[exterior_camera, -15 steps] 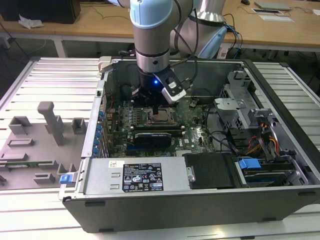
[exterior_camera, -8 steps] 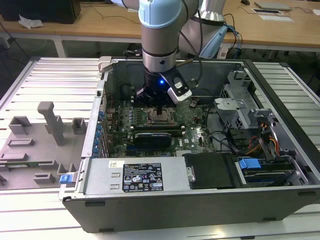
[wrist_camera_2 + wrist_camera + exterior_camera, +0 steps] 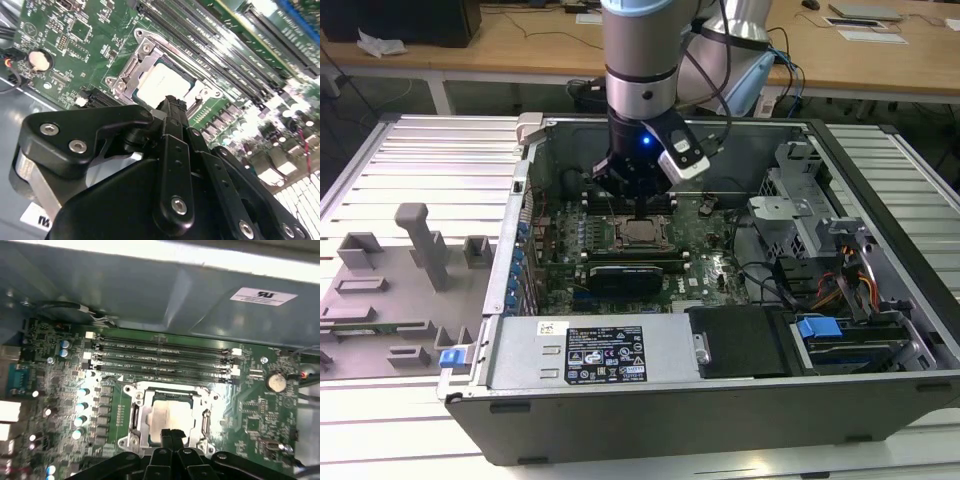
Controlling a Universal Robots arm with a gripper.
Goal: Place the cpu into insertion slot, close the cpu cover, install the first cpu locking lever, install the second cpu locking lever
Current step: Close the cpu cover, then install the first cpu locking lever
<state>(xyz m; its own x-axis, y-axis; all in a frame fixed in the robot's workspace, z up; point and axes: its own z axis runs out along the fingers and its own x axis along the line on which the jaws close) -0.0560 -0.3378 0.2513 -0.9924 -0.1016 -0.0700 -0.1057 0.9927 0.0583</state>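
Note:
The cpu (image 3: 170,415), a pale silvery square, lies flat in the insertion slot (image 3: 133,412) on the green motherboard. The cpu cover (image 3: 145,412), a silvery metal frame, lies down around its edges; in the second wrist view the cpu (image 3: 162,82) shows through the cover (image 3: 131,70) cutout. My gripper (image 3: 172,432) hangs just above the chip's edge, its black fingers pressed together with nothing between them. From the exterior view the gripper (image 3: 638,208) stands straight over the cpu (image 3: 640,234) inside the open computer case. I can make out the locking levers.
Long black memory slots (image 3: 165,357) run beside the socket toward the case wall. A coin battery (image 3: 275,381) sits on the board. A drive cage (image 3: 800,200) and cables fill the exterior view's right; a grey fixture (image 3: 420,245) lies outside the case on the left.

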